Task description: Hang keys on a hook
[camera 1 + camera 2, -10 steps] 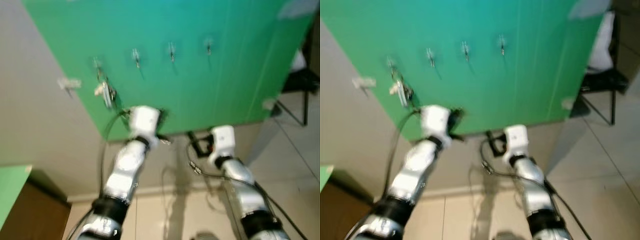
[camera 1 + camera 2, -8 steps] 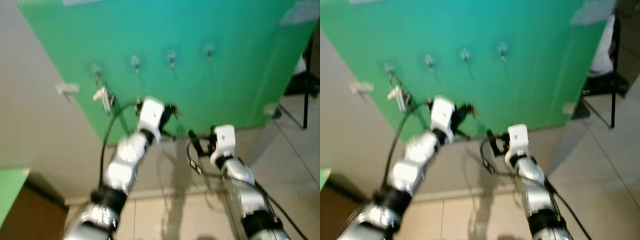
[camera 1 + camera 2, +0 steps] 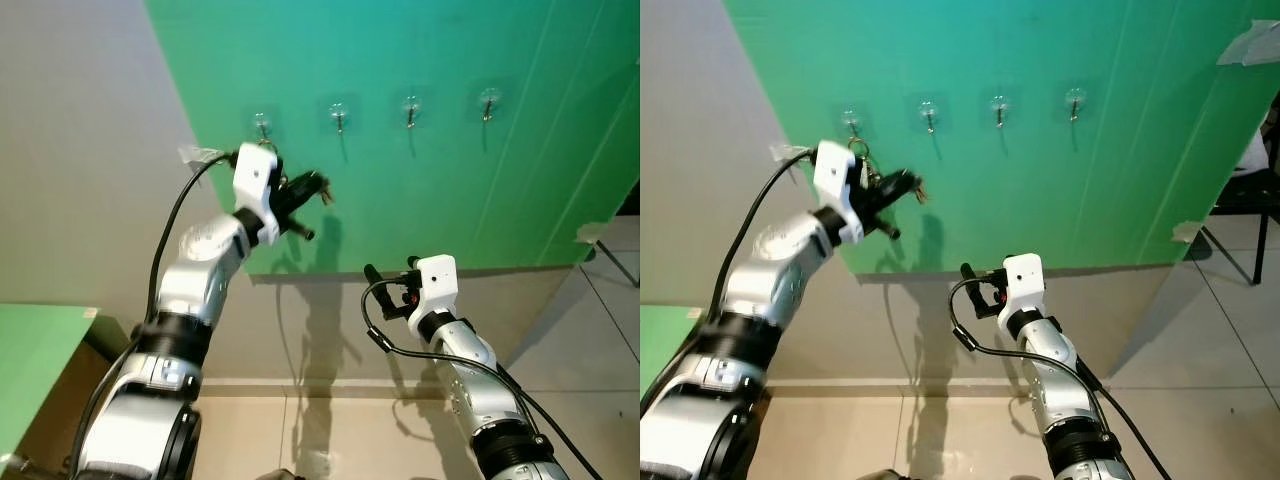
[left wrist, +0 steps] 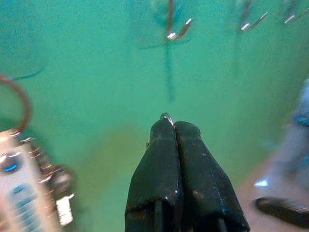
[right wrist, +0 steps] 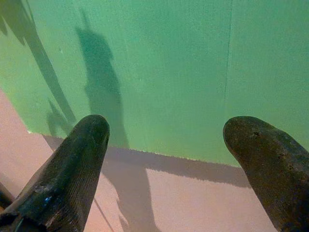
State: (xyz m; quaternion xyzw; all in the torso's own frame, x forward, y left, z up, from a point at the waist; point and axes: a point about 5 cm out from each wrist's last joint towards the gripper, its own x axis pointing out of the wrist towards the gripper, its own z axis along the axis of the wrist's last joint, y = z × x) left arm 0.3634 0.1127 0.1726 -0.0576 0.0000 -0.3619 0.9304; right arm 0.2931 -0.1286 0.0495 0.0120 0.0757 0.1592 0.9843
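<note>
Four hooks (image 3: 410, 108) ran along the green panel (image 3: 480, 190). Your left pincer (image 3: 312, 187) was raised just below the second hook from the left, fingers pressed together on a small ring, the keys (image 4: 21, 193) dangling beside it. You were mid-hang; next, lift the ring over that hook. Your right pincer (image 3: 385, 290) idled low, fingers spread, empty.

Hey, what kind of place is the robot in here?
Probably a home entryway or hall: a green wall panel carries a row of small hooks, a key bunch hangs by the left gripper, and the floor is tiled.
</note>
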